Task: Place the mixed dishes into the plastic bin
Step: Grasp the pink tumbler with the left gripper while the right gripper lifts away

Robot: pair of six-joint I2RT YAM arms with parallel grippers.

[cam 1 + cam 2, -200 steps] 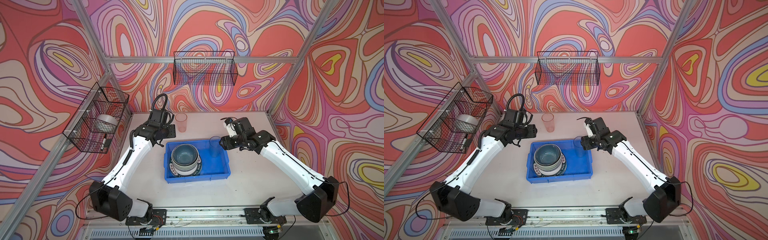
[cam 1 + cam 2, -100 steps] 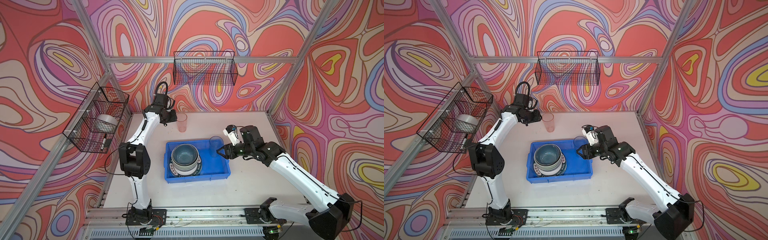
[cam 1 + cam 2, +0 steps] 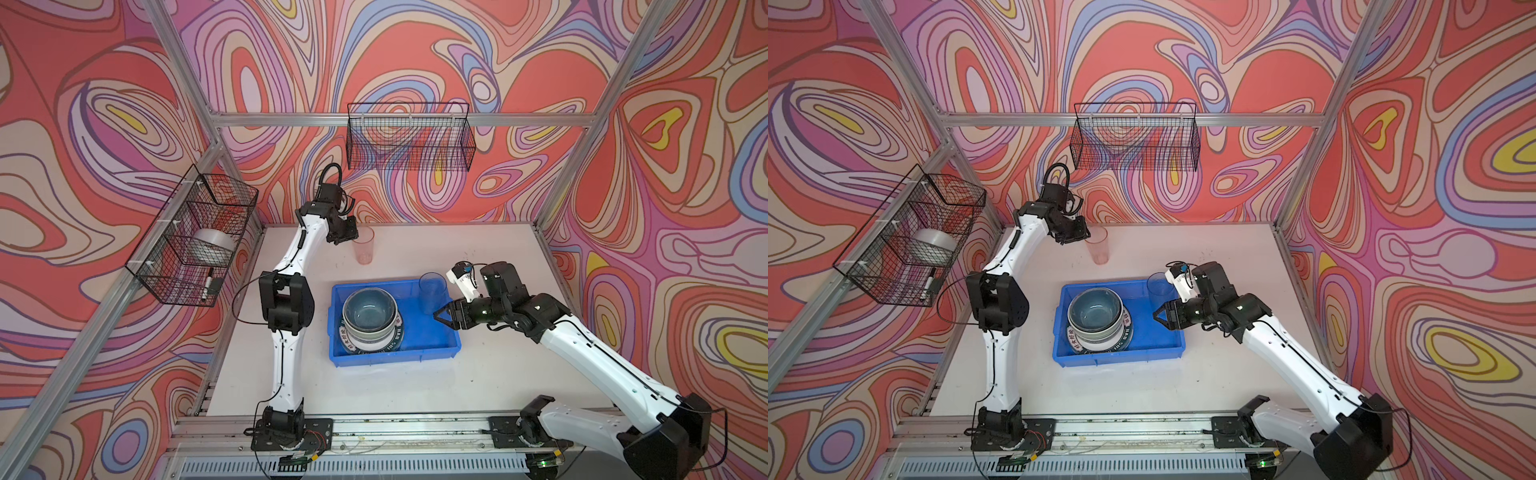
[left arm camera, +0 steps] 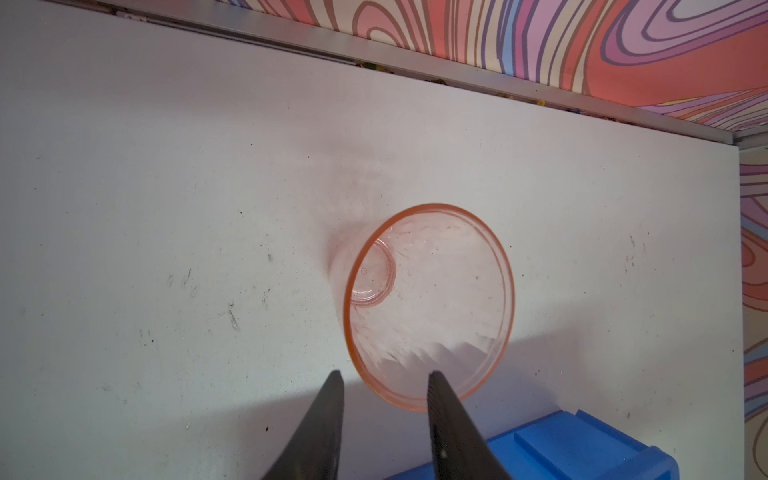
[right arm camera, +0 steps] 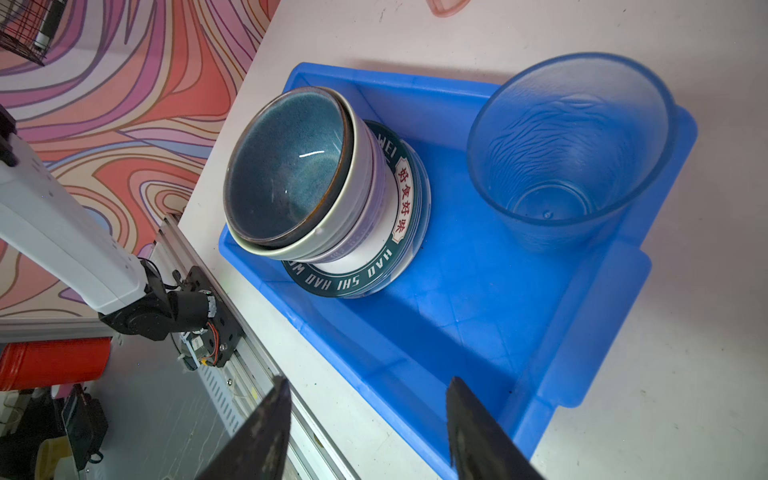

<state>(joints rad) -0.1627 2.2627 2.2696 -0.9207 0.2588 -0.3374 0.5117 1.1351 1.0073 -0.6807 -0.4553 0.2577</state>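
Left wrist view: our narrow left fingers [image 4: 324, 424] straddle the pink tumbler [image 4: 428, 307]'s rim to pinch it; right fingers [image 5: 266, 436] wide, empty.

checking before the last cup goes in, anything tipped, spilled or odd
Nothing is tipped, spilled or damaged. Only the pink tumbler stands outside the blue bin, upright on the table; the blue tumbler and stacked bowls sit inside.

In the right wrist view, the dark rim of the white plate [image 5: 376, 270] is showing "HAO SHI HAO W" at centre frame and "WEI" above. A white panel [image 5: 402, 199] on it is carrying red 好食好味.
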